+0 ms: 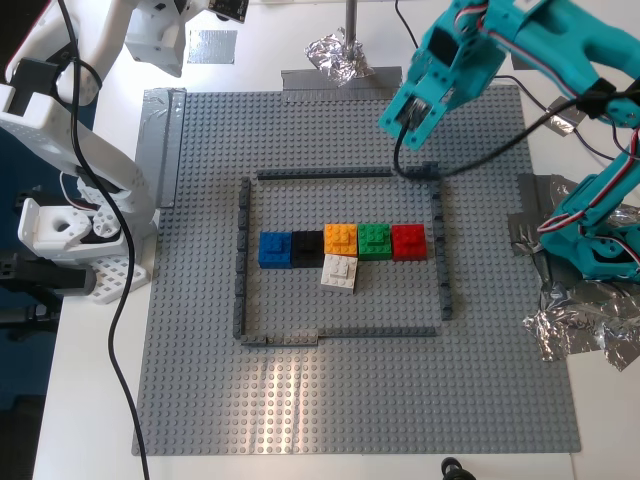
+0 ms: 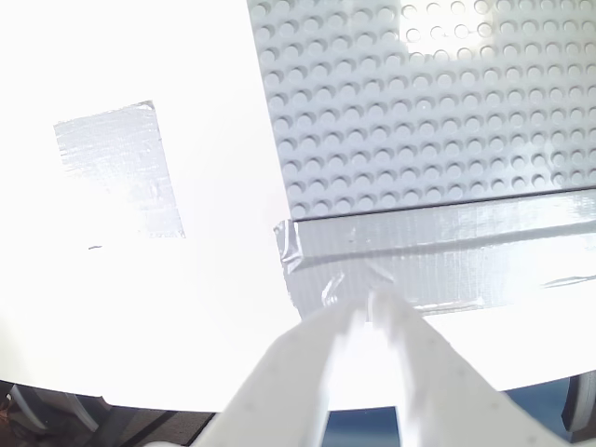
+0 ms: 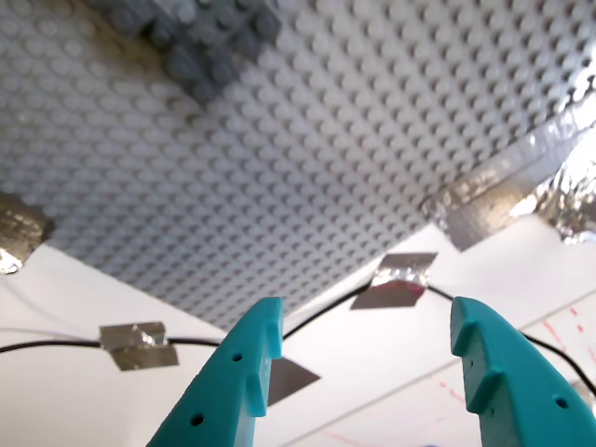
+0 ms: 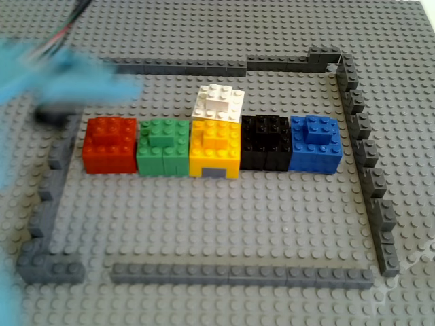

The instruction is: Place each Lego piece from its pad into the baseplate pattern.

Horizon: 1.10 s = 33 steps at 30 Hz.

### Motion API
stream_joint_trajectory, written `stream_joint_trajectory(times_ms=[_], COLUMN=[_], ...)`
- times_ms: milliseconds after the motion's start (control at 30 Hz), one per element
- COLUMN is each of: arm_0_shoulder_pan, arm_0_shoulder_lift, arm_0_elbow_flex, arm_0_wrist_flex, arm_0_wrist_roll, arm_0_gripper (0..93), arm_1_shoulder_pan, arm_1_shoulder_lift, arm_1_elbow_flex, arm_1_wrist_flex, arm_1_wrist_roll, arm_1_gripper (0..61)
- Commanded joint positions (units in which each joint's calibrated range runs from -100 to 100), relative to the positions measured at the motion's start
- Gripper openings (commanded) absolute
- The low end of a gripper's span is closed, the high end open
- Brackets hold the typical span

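Both bricks sit on the baseplate: blue brick in the row, white brick beside it. My first gripper is spread, empty; my second gripper is closed, empty.

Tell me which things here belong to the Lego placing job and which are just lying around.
Part of the job:
blue brick
white brick
baseplate with its dark outline
silvery pad
my first gripper
my second gripper

Just lying about:
black brick
orange brick
green brick
red brick
foil lumps
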<state>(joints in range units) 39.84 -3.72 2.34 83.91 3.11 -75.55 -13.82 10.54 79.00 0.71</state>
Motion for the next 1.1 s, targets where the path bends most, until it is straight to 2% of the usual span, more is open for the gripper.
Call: stream_joint_trajectory(times_ms=[0,667,1067], arm_0_shoulder_pan=[3.35,19.89,28.89], arm_0_shoulder_lift=[-2.03,-1.69,-1.69], arm_0_elbow_flex=[-4.64,-5.28,-5.01], arm_0_wrist_flex=[0.14,0.14,0.14], arm_0_wrist_roll=[0.24,0.28,1.16], arm_0_gripper=[20.4,20.4,20.4], arm_1_shoulder_pan=[0.36,0.28,-2.04], arm_1_shoulder_lift=[-3.44,-3.69,-4.47], arm_1_elbow_flex=[-1.2,-1.11,-1.02], arm_1_wrist_flex=[0.09,0.0,-4.96], arm_1_wrist_roll=[0.2,0.1,-1.81], arm_1_gripper=[0.2,0.2,0.2])
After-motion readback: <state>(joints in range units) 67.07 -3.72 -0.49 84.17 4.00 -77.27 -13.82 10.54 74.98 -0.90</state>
